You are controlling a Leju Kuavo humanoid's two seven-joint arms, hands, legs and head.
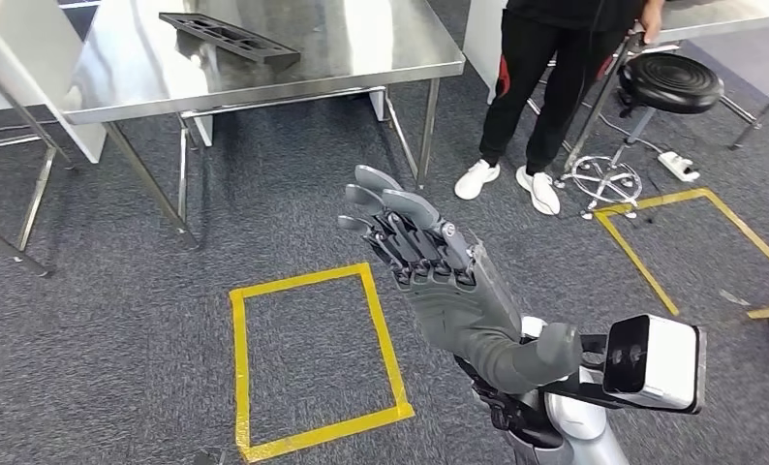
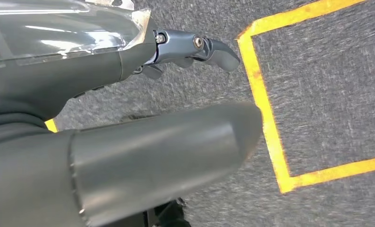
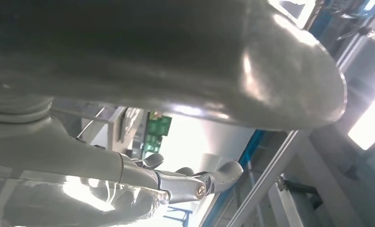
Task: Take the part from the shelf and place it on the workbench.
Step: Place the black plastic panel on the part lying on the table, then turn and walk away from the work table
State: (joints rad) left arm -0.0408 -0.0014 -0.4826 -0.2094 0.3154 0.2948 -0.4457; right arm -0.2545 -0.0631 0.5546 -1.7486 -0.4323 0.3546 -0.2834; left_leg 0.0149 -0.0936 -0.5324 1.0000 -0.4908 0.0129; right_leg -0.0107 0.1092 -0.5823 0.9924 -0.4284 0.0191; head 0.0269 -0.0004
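Right now my right hand point(image 1: 439, 266) is up in front of the head camera at about centre frame, palm side on, fingers point(image 1: 385, 199) straight and slightly fanned, thumb point(image 1: 545, 354) sticking out toward 4 o'clock. Nothing in it. Right wrist view backs that up: the fingers point(image 3: 195, 182) are extended with only background structure past them.

Left hand point(image 2: 129, 94) hangs over the grey carpet point(image 2: 327, 94), near one corner of a yellow tape square point(image 2: 270, 127). One finger point(image 2: 200, 47) reaches out straight, thumb point(image 2: 166, 151) is big and blurred in the foreground, and I see nothing gripped. Fingers look loosely apart, though most are hidden behind the hand cover.

A dark slotted part point(image 1: 230, 39) lies flat on the steel table point(image 1: 361, 48) at roughly 11 o'clock from my raised hand, well apart from it. I judge that is the task's part, sitting on the workbench, but I cannot be sure; no shelf is clear in the head view.

So my read on the step: either the placing is done and the arms are free, or I'm between trips with both hands empty. If another part is needed, the next move calls for turning the body toward the shelf first, since the hand has nothing within reach.

A person point(image 1: 545, 87) stands at 1 o'clock beside a black stool point(image 1: 669, 82), so any turn needs to swing clear of them.
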